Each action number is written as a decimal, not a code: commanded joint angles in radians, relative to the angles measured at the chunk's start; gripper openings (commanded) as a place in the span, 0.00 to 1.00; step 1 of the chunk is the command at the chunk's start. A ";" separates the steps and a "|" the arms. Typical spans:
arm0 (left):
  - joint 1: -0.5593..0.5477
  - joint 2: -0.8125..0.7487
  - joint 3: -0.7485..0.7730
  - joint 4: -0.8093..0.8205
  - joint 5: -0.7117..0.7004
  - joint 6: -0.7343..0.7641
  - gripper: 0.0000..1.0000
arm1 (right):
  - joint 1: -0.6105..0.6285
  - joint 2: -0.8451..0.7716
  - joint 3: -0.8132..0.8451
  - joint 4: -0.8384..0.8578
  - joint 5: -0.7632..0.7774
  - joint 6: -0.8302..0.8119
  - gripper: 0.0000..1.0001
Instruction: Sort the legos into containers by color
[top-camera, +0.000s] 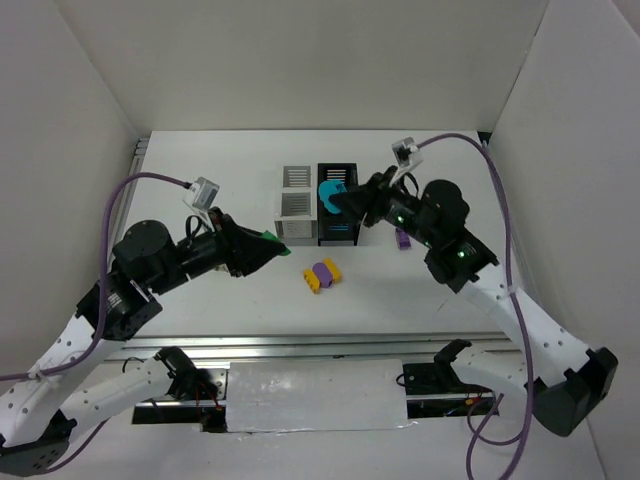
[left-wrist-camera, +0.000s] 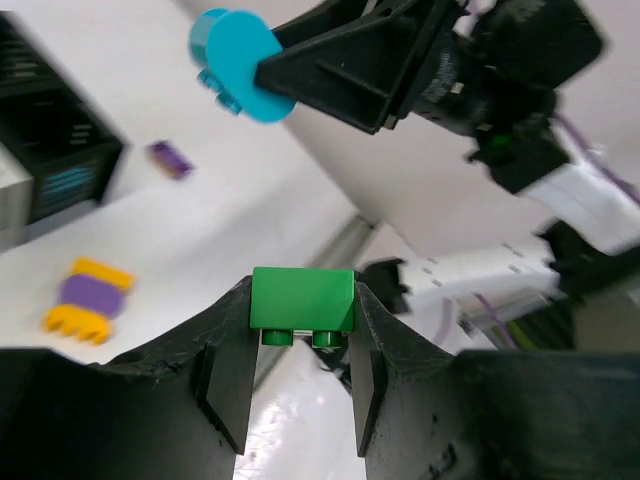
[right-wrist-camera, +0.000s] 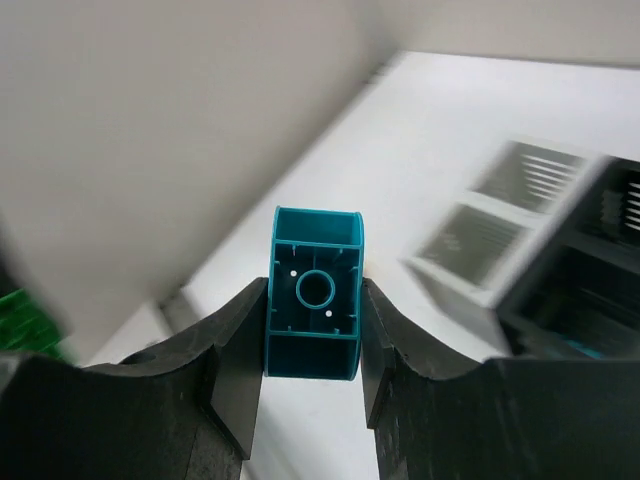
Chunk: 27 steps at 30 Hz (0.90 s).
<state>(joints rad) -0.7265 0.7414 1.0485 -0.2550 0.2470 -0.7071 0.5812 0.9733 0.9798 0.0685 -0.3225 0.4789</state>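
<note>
Left end effector (left-wrist-camera: 301, 318): green lego (left-wrist-camera: 301, 297) — right end effector (right-wrist-camera: 315, 330): cyan lego (right-wrist-camera: 316, 300)

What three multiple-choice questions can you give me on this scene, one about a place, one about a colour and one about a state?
1. Where is the lone purple brick?
A) in a white bin
B) on the table, right of the containers in the top view
C) in a black bin

2. What colour is the brick in the left tool?
A) green
B) yellow
C) purple

3. How is the right tool?
A) wide open and empty
B) shut on a cyan brick
C) shut on nothing

Answers:
1 B: it lies on bare table beside the containers, in none of them.
2 A: the left wrist view shows a green brick clamped between the fingers.
3 B: the right wrist view shows the cyan brick gripped on both sides.
</note>
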 joint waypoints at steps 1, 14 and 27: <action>-0.001 0.012 0.076 -0.216 -0.242 0.072 0.00 | -0.009 0.178 0.121 -0.263 0.357 -0.129 0.00; 0.001 -0.076 0.107 -0.351 -0.316 0.087 0.00 | -0.011 0.622 0.427 -0.453 0.528 -0.210 0.00; 0.001 -0.080 0.071 -0.360 -0.319 0.087 0.00 | -0.012 0.729 0.473 -0.469 0.563 -0.221 0.32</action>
<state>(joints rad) -0.7254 0.6575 1.1183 -0.6411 -0.0547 -0.6319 0.5732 1.7073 1.4117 -0.3965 0.2214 0.2710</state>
